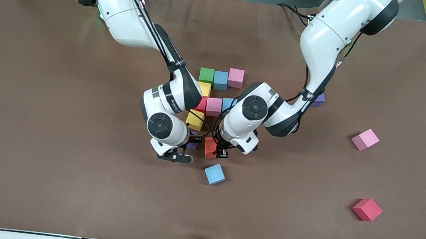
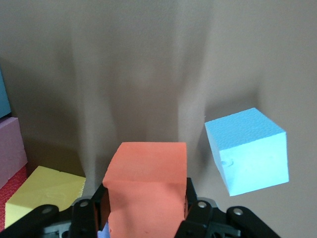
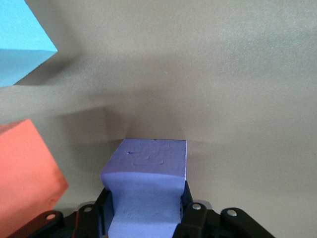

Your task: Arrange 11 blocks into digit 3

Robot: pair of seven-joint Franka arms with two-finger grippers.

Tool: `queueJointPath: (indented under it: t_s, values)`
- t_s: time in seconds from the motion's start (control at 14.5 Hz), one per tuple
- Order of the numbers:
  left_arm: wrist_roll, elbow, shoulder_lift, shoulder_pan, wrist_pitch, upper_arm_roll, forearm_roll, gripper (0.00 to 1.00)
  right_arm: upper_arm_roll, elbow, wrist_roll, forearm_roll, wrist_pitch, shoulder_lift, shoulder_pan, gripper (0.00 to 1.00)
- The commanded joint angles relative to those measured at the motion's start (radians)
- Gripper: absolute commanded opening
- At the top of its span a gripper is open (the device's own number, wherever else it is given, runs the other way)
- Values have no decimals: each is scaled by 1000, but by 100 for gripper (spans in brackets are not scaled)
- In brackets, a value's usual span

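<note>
Several blocks touch mid-table: green (image 1: 206, 74), blue (image 1: 220, 80) and pink (image 1: 236, 77) in a row, then yellow (image 1: 203, 88), red (image 1: 201, 104), pink (image 1: 213, 106), blue (image 1: 229, 103) and yellow (image 1: 195, 120) nearer the camera. My left gripper (image 1: 216, 150) (image 2: 146, 203) is shut on an orange block (image 1: 210, 147) (image 2: 147, 173), low at the figure's near end. Beside it, my right gripper (image 1: 190, 146) (image 3: 145, 208) is shut on a purple block (image 1: 192, 144) (image 3: 147, 183). Whether either held block touches the table I cannot tell.
A loose light-blue block (image 1: 214, 174) (image 2: 250, 148) lies just nearer the camera than the two grippers. Toward the left arm's end lie a pink block (image 1: 365, 139), a red block (image 1: 367, 209) and a purple block (image 1: 318, 100) half hidden by the left arm.
</note>
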Motion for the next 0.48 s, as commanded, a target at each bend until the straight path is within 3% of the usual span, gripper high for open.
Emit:
queueJointPath:
  t_s: [0.0,0.41]
  values:
    - [4,1,-7,-11,-16,6,13,13,5,-85,-12,-15,4,-37,16,32]
    - [5,-1,-5,-11,-16,6,15,13,6,-116,-31,-15,4,-49,15,33]
